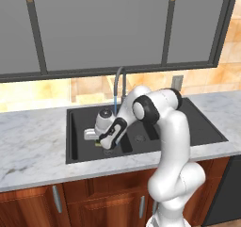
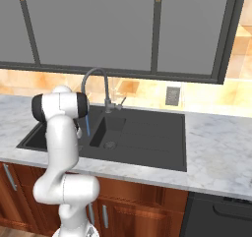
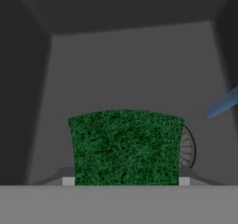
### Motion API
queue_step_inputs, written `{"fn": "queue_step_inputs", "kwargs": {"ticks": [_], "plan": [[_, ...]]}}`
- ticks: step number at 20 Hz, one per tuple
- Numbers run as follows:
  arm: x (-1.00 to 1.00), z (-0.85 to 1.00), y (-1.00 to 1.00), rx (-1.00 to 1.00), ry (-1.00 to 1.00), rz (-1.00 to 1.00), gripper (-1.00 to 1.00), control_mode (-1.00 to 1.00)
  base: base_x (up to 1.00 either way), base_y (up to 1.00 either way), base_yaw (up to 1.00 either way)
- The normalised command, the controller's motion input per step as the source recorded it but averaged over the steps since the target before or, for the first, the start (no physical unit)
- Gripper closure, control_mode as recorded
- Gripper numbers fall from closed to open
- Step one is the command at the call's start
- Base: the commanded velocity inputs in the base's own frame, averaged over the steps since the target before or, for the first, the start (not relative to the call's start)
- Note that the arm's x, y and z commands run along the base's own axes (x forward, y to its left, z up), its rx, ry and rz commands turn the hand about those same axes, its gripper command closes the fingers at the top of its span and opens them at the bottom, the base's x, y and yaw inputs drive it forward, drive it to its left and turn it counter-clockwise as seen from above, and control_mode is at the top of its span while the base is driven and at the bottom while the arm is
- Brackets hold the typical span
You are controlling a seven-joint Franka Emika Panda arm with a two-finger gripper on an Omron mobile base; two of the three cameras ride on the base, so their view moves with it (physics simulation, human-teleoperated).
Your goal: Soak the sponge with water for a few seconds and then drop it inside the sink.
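Note:
My gripper (image 1: pixel 100 141) hangs low inside the left basin of the dark sink (image 1: pixel 207 127), shut on the sponge (image 1: pixel 98 143). In the hand view the sponge's green scrub face (image 3: pixel 125 146) sits between the fingertips of the gripper (image 3: pixel 126 181), with the round drain (image 3: pixel 187 148) partly hidden behind it. The pale-blue water (image 3: pixel 223 103) slants past on the right, apart from the sponge. In the left base view the water (image 1: pixel 115 106) falls from the grey faucet (image 1: pixel 118 80) just behind my wrist. In the right base view my arm hides the hand, and the water (image 2: pixel 87 125) runs beside it into the sink (image 2: pixel 147 133).
Marble counter (image 1: pixel 33 146) surrounds the sink. The right basin has its own drain (image 2: pixel 110 145). A wall outlet (image 2: pixel 172 96) sits on the tiled backsplash, with grey windows above. Wooden cabinet doors (image 1: pixel 94 202) run below the counter.

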Motion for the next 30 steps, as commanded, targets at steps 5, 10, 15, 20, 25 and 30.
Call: {"fn": "queue_step_inputs", "kwargs": {"ticks": [5, 10, 15, 20, 25, 30], "plan": [[0.00, -0.16, 0.00, -0.06, 0.00, 0.00, 1.00, -1.00, 0.00, 0.00, 0.00], [0.00, -0.30, 0.06, -0.06, 0.00, 0.00, 1.00, -1.00, 0.00, 0.00, 0.00], [0.00, -0.43, 0.05, -0.01, 0.00, 0.00, 1.00, -1.00, 0.00, 0.00, 0.00], [0.03, -0.36, 0.00, 0.00, 0.00, 0.00, 1.00, -1.00, 0.00, 0.00, 0.00], [0.01, -0.03, 0.00, 0.00, -0.01, 0.00, 1.00, -1.00, 0.00, 0.00, 0.00], [0.00, 0.00, 0.00, 0.00, 0.00, 0.00, -1.00, -1.00, 0.00, 0.00, 0.00]]}}
